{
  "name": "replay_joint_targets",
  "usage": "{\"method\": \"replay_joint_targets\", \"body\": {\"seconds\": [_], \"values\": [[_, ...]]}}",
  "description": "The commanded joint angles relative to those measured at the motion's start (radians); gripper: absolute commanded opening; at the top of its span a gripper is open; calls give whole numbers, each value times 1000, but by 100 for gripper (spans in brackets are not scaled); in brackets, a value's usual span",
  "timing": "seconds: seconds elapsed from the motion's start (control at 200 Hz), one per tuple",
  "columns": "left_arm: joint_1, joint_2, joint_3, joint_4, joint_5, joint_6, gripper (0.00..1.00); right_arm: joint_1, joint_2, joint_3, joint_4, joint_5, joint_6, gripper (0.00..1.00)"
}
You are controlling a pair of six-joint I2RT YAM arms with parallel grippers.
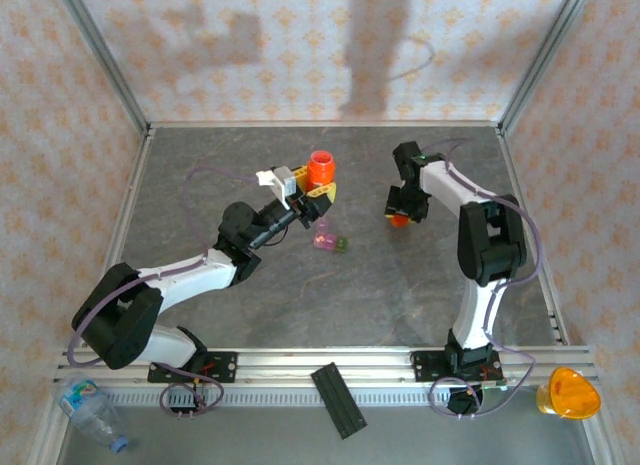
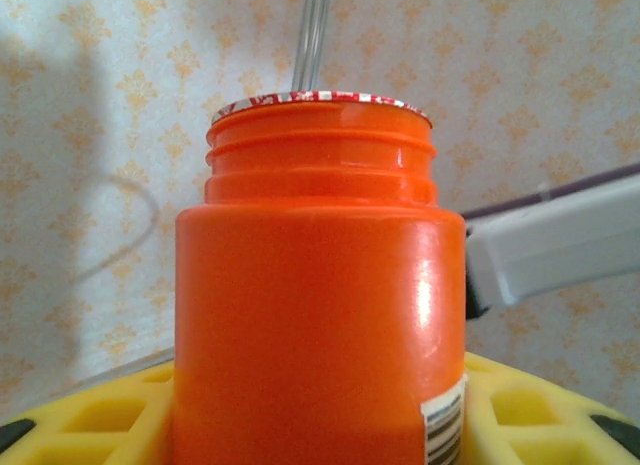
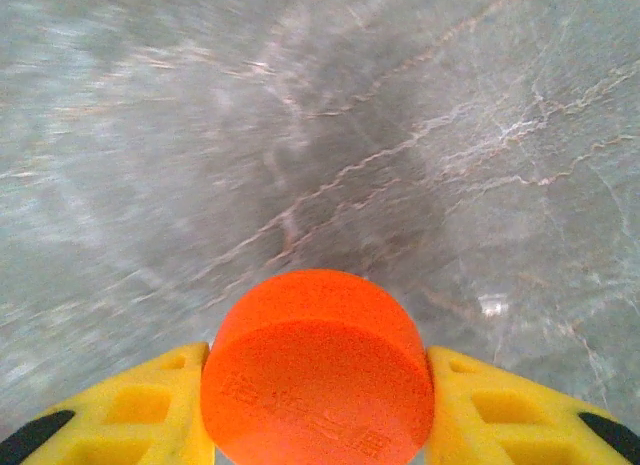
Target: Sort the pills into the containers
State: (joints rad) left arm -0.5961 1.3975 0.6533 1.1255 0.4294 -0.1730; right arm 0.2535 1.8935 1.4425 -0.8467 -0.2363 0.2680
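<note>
**Status.** The task is at the opening stage. No sorting can be confirmed.

**Left tool.** The left tool (image 1: 322, 192) is clamped on the lower body of the orange bottle (image 2: 320, 315) and holds it upright at the middle of the bench (image 1: 400, 295). The neck threads are bare, so the cap is off. A thin red-and-white rim lies across the mouth. It looks like a foil seal (image 2: 320, 96), though this cannot be confirmed.

**Right tool.** The right tool (image 1: 400, 216) grips the orange cap (image 3: 318, 370) between both yellow fingers, just above the bench and well apart from the bottle on its left.

**Containers.** The containers (image 1: 330, 241) stand on the bench just in front of the bottle, between the two arms. They form a small pink cluster with one green box (image 1: 342, 244) at its right. They are too small here to tell whether they are open or whether any holds a pill.

**Done.** Bottle picked up and uncapped.

**Left, as judged.**
1. Set the cap down.
2. Clear the seal, if there is one.
3. Get the pills out of the bottle.
4. Place the pills into the containers.
</note>
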Motion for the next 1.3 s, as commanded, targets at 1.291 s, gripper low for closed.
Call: {"method": "replay_joint_targets", "body": {"seconds": [1.291], "values": [[-30, 245, -22, 111, 43, 239, 0, 155, -185, 664, -562, -343, -266, 40]]}}
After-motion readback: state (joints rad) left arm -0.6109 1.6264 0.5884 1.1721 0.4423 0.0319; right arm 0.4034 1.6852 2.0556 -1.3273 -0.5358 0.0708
